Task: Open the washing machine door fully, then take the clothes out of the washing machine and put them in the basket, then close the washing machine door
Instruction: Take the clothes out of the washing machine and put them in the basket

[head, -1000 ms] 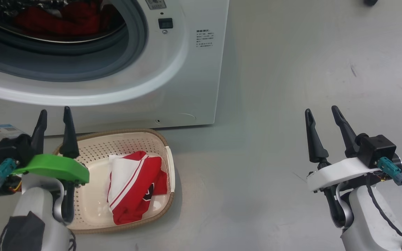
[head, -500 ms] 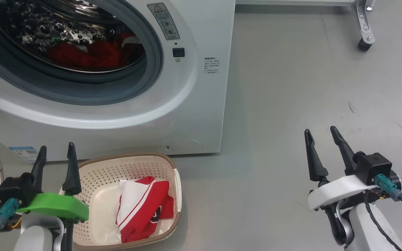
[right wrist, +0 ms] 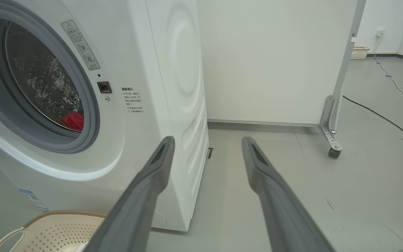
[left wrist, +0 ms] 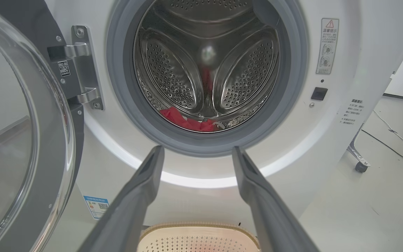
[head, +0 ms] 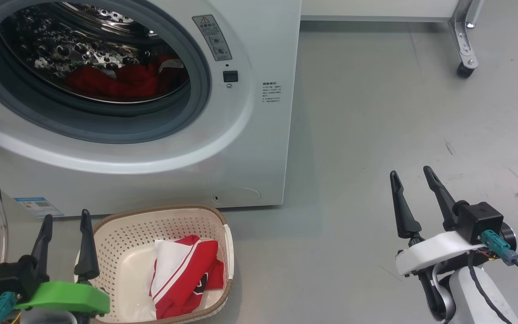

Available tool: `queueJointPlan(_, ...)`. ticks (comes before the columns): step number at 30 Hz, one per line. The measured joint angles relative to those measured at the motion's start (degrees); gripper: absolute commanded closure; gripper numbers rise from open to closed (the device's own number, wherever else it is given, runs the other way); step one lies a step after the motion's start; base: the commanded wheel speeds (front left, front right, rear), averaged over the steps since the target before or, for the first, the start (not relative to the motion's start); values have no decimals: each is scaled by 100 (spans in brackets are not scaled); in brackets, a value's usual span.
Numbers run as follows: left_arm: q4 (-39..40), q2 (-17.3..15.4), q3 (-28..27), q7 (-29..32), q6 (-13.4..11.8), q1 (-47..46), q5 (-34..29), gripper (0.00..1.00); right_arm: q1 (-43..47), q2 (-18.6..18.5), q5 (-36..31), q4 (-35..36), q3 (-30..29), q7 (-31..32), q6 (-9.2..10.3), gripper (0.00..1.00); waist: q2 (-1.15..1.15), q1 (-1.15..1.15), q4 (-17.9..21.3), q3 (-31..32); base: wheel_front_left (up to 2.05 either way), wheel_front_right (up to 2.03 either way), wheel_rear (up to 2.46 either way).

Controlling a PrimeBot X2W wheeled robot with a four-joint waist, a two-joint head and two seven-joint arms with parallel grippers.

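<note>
The washing machine (head: 259, 148) stands on a grey floor (head: 376, 135). Its door (left wrist: 26, 147) is swung wide open on the metal hinge (left wrist: 82, 73) at the side of the machine's opening. At the bottom of the machine's steel drum (left wrist: 173, 70) lies a heap of red clothes (head: 115, 81). The basket (head: 164, 209) sits on the floor just in front of the machine's lower front panel. In it lies a bunched red garment (head: 187, 274) with white stripes.

The left pincer (head: 66, 215) hangs in front of the machine, just beside the basket's rim. Its two fingers are spread wide and hold nothing. The right pincer (head: 409, 171) is off past the machine's latch-side corner, over bare floor, equally wide apart and empty. Behind that corner of the machine stands a caster (head: 464, 69) on a metal bracket.
</note>
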State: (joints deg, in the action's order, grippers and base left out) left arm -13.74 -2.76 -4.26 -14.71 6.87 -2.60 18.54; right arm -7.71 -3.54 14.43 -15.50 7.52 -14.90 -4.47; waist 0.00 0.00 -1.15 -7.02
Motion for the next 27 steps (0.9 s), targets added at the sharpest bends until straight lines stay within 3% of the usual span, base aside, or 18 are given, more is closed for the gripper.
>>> queueJointPlan(27,492,24,75,-1,1,354,-107,0,18,19,-22,111,3,0,-13,0,0,0,14,-41,0,0,0)
